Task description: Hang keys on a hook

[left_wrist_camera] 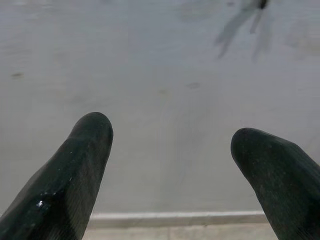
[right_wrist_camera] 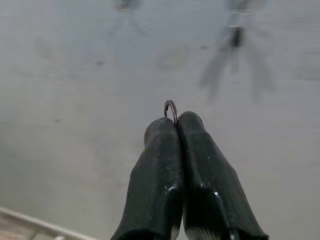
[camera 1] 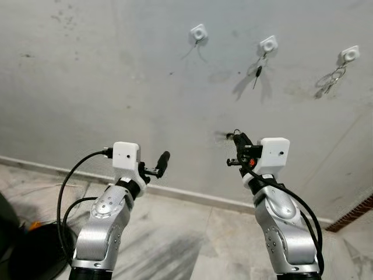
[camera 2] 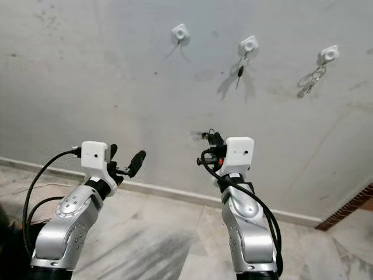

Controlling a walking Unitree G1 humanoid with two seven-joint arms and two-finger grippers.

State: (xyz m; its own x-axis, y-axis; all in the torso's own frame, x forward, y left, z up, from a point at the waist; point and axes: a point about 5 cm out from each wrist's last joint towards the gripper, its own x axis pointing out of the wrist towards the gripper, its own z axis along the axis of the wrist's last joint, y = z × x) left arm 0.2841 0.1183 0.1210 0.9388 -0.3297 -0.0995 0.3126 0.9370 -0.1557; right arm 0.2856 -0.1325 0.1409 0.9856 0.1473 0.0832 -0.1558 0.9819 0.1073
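My right hand [right_wrist_camera: 176, 120] is closed on a key ring [right_wrist_camera: 171, 108], whose thin metal loop pokes out between the fingertips. I hold it raised in front of a grey wall [camera 1: 105, 87], well below three white hooks. The left hook [camera 1: 199, 32] looks empty; the middle hook [camera 1: 268, 44] carries a dark key, and the right hook [camera 1: 349, 55] carries a bunch of rings. My left hand [camera 1: 156, 166] is open and empty. The pickup seems done; lifting and hanging remain. There is a black bin on the floor at the lower left.
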